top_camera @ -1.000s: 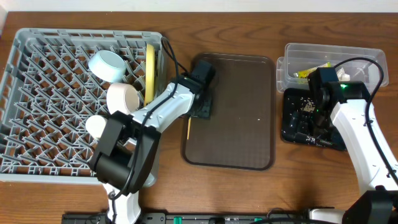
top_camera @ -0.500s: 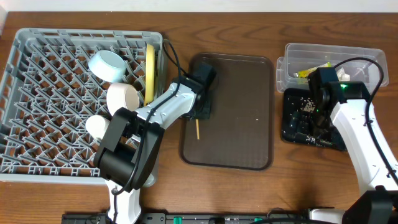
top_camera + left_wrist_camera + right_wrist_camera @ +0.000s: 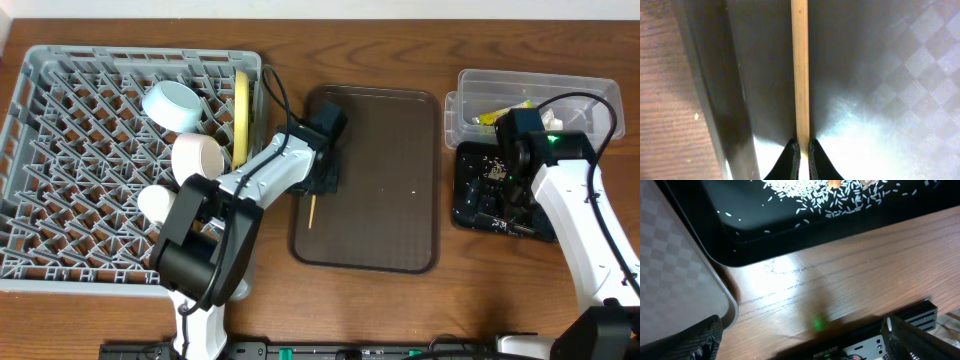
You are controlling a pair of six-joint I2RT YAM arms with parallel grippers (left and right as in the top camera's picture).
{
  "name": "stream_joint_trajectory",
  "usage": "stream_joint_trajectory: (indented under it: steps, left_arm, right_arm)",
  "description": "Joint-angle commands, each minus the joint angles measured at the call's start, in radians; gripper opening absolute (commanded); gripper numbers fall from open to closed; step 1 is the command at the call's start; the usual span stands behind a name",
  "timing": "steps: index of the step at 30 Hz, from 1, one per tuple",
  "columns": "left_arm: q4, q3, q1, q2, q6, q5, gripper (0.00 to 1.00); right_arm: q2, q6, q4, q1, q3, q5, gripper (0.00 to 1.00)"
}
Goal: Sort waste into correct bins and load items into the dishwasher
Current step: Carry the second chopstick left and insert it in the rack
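The left gripper is pinched shut on 1 wooden chopstick, which runs straight out ahead of its tips over the brown tray, while the right gripper stands wide open and empty, with the black tray of rice crumbs just ahead of it.

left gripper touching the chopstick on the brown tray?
Touching. Left wrist view: the left gripper is closed on the chopstick at its near end, a jaw pressed against each side, no gap.
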Motion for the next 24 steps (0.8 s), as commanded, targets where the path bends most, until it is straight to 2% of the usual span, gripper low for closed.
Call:
stream_joint_trajectory:
  steps: [1,7,14,19,24]
  left_arm:
    - [-0.026,0.006,-0.003,-0.109,-0.002,0.0,0.06]
    - [-0.126,0.006,-0.003,-0.298,0.021,-0.027,0.06]
    - [-0.294,0.006,0.019,-0.506,0.021,-0.182,0.06]
    - [-0.356,0.006,0.111,-0.602,0.025,-0.198,0.06]
    - [-0.361,0.006,0.227,-0.641,0.083,-0.196,0.06]
  right_arm:
    - [0.001,-0.008,0.008,-0.004,0.01,0.007,0.99]
    - [0.001,-0.008,0.015,-0.005,0.01,0.007,0.99]
    - [0.001,-0.008,0.027,-0.004,0.01,0.006,0.99]
    - [0.001,-0.008,0.027,-0.004,0.01,0.006,0.99]
    - [0.001,-0.008,0.027,-0.004,0.01,0.006,0.99]
